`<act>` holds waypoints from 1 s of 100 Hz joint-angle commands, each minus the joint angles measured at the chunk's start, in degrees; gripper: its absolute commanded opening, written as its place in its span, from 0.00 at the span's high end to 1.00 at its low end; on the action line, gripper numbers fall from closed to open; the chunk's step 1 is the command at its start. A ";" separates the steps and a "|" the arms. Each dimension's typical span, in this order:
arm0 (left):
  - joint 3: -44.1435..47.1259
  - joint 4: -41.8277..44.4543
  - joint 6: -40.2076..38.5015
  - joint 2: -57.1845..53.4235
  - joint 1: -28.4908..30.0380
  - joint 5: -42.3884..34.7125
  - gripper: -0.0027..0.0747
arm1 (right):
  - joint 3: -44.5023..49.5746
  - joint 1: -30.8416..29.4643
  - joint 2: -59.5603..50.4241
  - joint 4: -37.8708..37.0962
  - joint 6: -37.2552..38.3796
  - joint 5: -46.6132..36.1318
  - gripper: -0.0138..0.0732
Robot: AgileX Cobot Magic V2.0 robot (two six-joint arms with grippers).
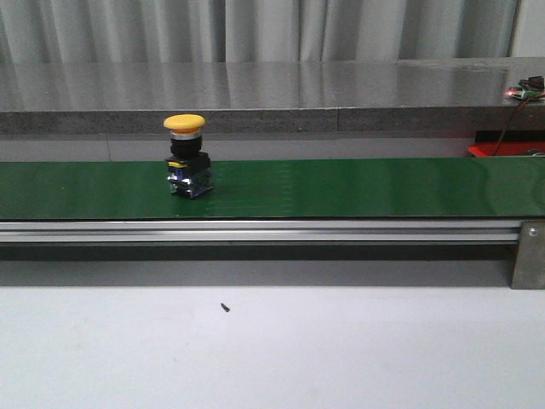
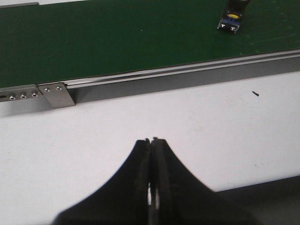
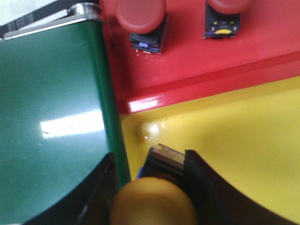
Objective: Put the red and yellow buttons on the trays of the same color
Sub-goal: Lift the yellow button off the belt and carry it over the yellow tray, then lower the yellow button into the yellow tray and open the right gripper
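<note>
Right jaws [image 3: 150,187] clamped on a yellow button [image 3: 153,201], one dark finger [image 3: 101,192] on either side of its domed cap and its black body [image 3: 164,161] projecting beyond; the held button sits over the corner of the yellow tray [image 3: 243,140], close to the edge of the green conveyor belt [image 3: 51,117], though contact with the tray floor cannot be judged. Touching the yellow tray is the red tray [image 3: 197,61], which carries two red buttons, one [image 3: 143,21] nearer the belt and a second [image 3: 225,16] partly cut off by the frame edge. Left jaws [image 2: 152,145] pressed together with nothing between them, above the white tabletop [image 2: 117,126] and well apart from the belt. Beyond them lie the belt's metal side rail [image 2: 187,70] with its bolted bracket [image 2: 56,93], and, on the belt, the base of a second yellow button [image 1: 186,153]. In the front view this button stands upright on the left half of the belt, yellow cap uppermost over a black body and metallic base. A small dark speck [image 1: 225,308] lies on the tabletop in front of the rail. Neither arm appears in the front view. Behind the belt runs a grey ledge [image 1: 272,94], with curtains [image 1: 255,30] beyond; only a sliver of red shows at the belt's far right end.
</note>
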 commanded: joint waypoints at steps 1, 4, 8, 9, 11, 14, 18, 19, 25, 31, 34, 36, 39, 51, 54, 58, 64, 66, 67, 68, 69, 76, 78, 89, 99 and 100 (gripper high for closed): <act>-1.37 -1.51 0.09 0.13 -0.48 -2.93 0.99 | -0.37 -0.26 -0.82 0.91 -0.07 -4.62 0.67; -1.37 -1.51 0.09 0.13 -0.48 -2.93 0.99 | -0.16 -0.26 -0.37 0.91 -0.07 -5.06 0.67; -1.37 -1.51 0.09 0.13 -0.48 -2.93 0.99 | 0.07 -0.26 0.28 0.91 -0.07 -5.70 0.67; -1.37 -1.51 0.09 0.13 -0.48 -2.93 0.99 | 0.08 -0.26 0.53 0.91 -0.07 -5.86 0.67; -1.37 -1.51 0.09 0.13 -0.48 -2.93 0.99 | 0.08 -0.26 0.77 0.91 -0.07 -6.01 0.67; -1.37 -1.51 0.09 0.13 -0.48 -2.93 0.99 | 0.08 -0.26 1.46 0.91 -0.07 -6.38 0.67; -1.37 -1.51 0.09 0.13 -0.48 -2.93 0.99 | 0.08 -0.26 2.12 0.91 -0.07 -6.74 0.67; -1.37 -1.51 0.09 0.13 -0.48 -2.93 0.99 | 0.08 -0.26 2.41 0.91 -0.07 -6.80 0.67; -1.37 -1.51 0.09 0.13 -0.48 -2.93 0.99 | 0.08 -0.26 3.45 0.91 -0.07 -6.96 0.67; -1.37 -1.51 0.09 0.13 -0.48 -2.93 0.99 | 0.14 -0.26 4.40 0.91 -0.07 -7.22 0.67; -1.37 -1.51 0.09 0.13 -0.48 -2.93 0.99 | 0.14 -0.26 4.83 0.91 -0.07 -7.50 0.67; -1.37 -1.51 0.09 0.13 -0.48 -2.93 0.99 | 0.14 -0.26 5.05 0.91 -0.07 -7.64 0.67; -1.37 -1.51 0.09 0.13 -0.48 -2.93 0.99 | 0.19 -0.26 5.39 0.91 -0.07 -7.93 0.67; -1.37 -1.51 0.09 0.13 -0.48 -2.93 0.99 | 0.19 -0.26 6.95 0.91 -0.07 -8.52 0.67; -1.37 -1.51 0.09 0.13 -0.48 -2.93 0.99 | 0.19 -0.26 7.30 0.91 -0.07 -8.47 0.67; -1.37 -1.51 0.09 0.13 -0.48 -2.93 0.99 | 0.19 -0.26 7.85 0.91 -0.07 -8.39 0.67; -1.37 -1.51 0.09 0.13 -0.48 -2.93 0.99 | 0.19 -0.26 8.54 0.91 -0.07 -8.26 0.67; -1.37 -1.51 0.09 0.13 -0.48 -2.93 0.99 | 0.19 -0.26 8.69 0.91 -0.07 -8.26 0.67; -1.37 -1.51 0.09 0.13 -0.48 -2.93 0.99 | 0.19 -0.26 8.69 0.91 -0.07 -8.26 0.67; -1.37 -1.51 0.09 0.13 -0.48 -2.93 0.99 | 0.19 -0.26 8.80 0.91 -0.07 -8.26 0.67; -1.37 -1.51 0.09 0.13 -0.48 -2.93 0.99 | 0.19 -0.26 8.85 0.91 -0.07 -8.26 0.66; -1.37 -1.51 0.09 0.13 -0.48 -2.93 0.99 | 0.19 -0.26 8.91 0.84 -0.07 -8.31 0.62; -1.37 -1.51 0.09 0.13 -0.48 -2.93 0.99 | 0.19 -0.26 8.91 0.78 -0.07 -8.37 0.60; -1.37 -1.51 0.09 0.13 -0.48 -2.93 0.99 | 0.19 -0.26 8.91 0.44 -0.07 -8.62 0.41; -1.37 -1.51 0.09 0.13 -0.48 -2.93 0.99 | 0.19 -0.26 8.91 0.44 -0.07 -8.68 0.29; -1.37 -1.51 0.09 0.13 -0.48 -2.93 0.99 | 0.19 -0.26 8.91 0.44 -0.07 -8.68 0.29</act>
